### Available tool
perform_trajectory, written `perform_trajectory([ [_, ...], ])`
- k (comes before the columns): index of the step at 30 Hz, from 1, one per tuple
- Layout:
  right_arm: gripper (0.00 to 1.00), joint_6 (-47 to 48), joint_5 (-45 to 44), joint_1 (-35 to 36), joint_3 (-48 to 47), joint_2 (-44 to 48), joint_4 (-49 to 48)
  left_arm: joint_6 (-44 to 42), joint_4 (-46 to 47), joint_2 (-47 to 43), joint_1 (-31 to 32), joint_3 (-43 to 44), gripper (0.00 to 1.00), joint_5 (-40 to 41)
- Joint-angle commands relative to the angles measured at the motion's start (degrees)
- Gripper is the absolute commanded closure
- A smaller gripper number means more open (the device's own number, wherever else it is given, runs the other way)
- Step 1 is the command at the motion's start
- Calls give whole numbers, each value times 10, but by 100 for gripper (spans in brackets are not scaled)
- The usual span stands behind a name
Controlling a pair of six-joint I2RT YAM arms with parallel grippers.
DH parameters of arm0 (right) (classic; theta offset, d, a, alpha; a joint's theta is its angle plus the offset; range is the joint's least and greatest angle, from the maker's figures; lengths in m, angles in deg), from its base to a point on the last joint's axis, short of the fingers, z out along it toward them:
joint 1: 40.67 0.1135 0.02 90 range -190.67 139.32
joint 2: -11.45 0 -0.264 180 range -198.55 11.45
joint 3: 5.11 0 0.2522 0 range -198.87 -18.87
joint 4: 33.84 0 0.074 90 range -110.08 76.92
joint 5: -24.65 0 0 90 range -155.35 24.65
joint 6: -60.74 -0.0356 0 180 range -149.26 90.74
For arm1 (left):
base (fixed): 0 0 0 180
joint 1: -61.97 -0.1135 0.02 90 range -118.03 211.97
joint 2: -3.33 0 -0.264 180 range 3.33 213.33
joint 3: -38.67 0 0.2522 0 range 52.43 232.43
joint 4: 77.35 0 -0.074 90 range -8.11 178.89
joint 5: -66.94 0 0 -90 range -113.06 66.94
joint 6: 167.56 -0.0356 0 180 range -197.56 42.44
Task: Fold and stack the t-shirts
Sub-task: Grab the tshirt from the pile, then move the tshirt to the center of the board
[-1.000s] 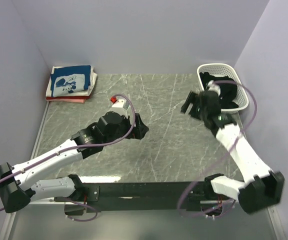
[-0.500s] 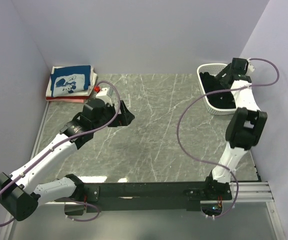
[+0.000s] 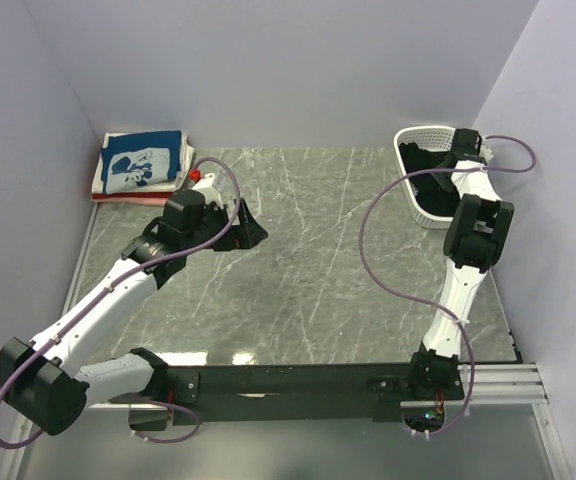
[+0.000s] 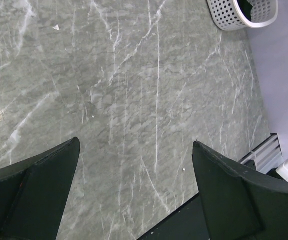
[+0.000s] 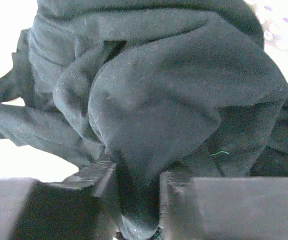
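While a stack (image 3: 140, 165) is folded, the black shirt (image 5: 174, 100) (unfolded, in the basket (image 3: 426, 133)) is pinched by the right gripper (image 5: 134, 195), the left gripper (image 4: 135, 147) held wide.

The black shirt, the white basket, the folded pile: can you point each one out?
black t-shirt (image 5: 154, 100): right wrist view, on its bulging fold.
white perforated basket (image 4: 226, 15): left wrist view, on its outer wall.
stack of folded t-shirts (image 3: 143, 162): top external view, on the blue printed top shirt.
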Motion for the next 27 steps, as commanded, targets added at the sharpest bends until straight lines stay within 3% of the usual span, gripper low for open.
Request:
perform_trajectory([
  [1,86,-8,12,-3,-17,8,-26,-10,30,-2,-6,3,1,-32],
  [3,100,-8,7,-2,1,26,-27,-10,30,-3,-6,3,0,-36],
  [8,100,8,-55,22,110,160,-81,-11,38,-9,-8,3,1,-47],
  [16,100,39,-139,72,177,354,-102,-11,50,-20,-10,-5,1,-59],
  [22,100,86,-194,145,164,455,-88,-8,49,-31,-10,-6,1,-59],
  [27,100,124,-176,209,90,509,-59,-5,44,-52,-10,-12,1,-38],
])
